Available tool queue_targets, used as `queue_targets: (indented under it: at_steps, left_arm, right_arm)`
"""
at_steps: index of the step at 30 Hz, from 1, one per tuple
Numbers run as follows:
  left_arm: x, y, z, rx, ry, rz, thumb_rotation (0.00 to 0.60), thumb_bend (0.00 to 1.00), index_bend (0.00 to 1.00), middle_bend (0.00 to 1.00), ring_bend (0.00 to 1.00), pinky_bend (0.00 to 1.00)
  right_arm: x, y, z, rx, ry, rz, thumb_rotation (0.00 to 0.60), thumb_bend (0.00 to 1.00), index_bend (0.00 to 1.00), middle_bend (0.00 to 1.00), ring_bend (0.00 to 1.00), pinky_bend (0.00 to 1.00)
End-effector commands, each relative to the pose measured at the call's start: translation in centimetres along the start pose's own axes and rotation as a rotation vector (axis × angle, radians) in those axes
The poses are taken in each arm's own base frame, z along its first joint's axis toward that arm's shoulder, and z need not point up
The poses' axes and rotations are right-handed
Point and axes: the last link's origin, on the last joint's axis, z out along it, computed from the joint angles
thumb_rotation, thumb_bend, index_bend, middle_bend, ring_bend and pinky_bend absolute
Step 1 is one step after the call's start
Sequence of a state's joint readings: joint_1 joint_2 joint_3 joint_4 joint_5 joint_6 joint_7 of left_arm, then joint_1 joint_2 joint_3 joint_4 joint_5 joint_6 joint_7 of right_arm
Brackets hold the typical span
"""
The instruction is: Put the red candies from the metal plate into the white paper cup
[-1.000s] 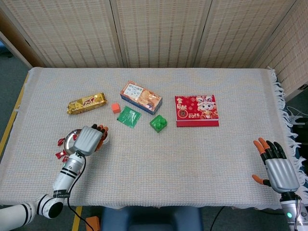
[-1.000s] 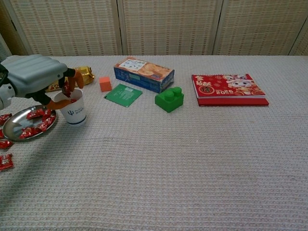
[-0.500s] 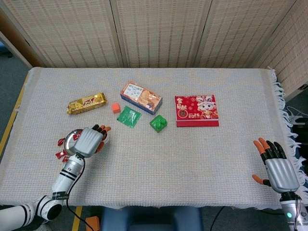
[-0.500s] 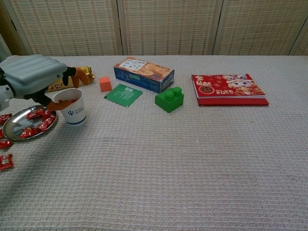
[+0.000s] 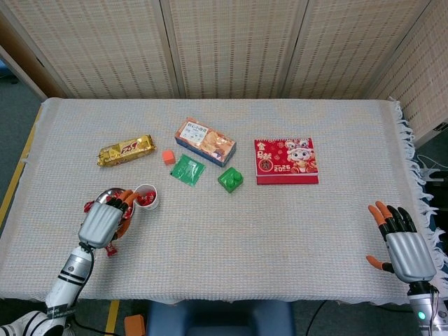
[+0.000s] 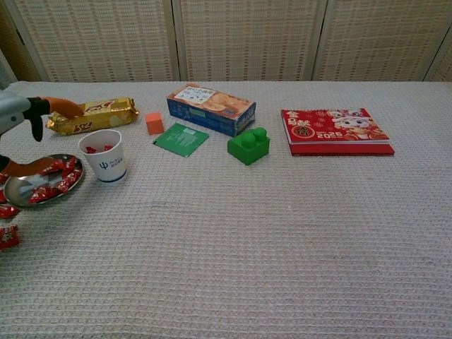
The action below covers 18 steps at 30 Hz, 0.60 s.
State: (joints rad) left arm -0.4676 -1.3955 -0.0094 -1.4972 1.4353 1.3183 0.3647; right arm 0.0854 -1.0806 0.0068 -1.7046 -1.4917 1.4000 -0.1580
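The white paper cup stands upright just right of the metal plate, with red candies showing inside it. More red candies lie on the plate, and a few loose candies are on the cloth beside it. My left hand hovers over the plate's near side, left of the cup, its fingers spread and nothing visible in them. My right hand rests open at the table's near right corner, far from both.
Behind the cup lie a gold snack bar, an orange cube, a green packet, a snack box, a green brick and a red calendar. The table's left edge is well away from the plate.
My left hand held a red candy over the cup, let it go there, then drew back left and toward me over the plate. The right hand has stayed put.
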Motion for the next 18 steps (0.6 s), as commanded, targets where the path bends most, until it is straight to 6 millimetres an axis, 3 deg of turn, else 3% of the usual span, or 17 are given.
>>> queue_targets:
  at_steps: [1,9,18]
  left_arm:
    - [-1.4,-1.8,-3.0,0.050,-0.035,0.010,0.600,0.37,0.21,0.24,0.48,0.96]
    - [-4.9,-6.4,-6.2,0.270,-0.139,0.009,0.600,0.36,0.23,0.28,0.58,0.98]
    - [-6.9,-7.3,-5.0,0.353,-0.183,-0.010,0.600,0.35,0.19,0.29,0.63,1.00]
  right_arm:
    - [0.0,0.0,0.0,0.003,-0.001,0.000,0.600,0.02,0.00,0.00,0.00,0.00]
    - [-0.2,-0.2,0.0,0.007,-0.008,-0.005,0.600,0.02,0.00,0.00,0.00,0.00]
    - [-0.4,-0.4,0.1,0.010,-0.014,-0.010,0.600,0.02,0.00,0.00,0.00,0.00]
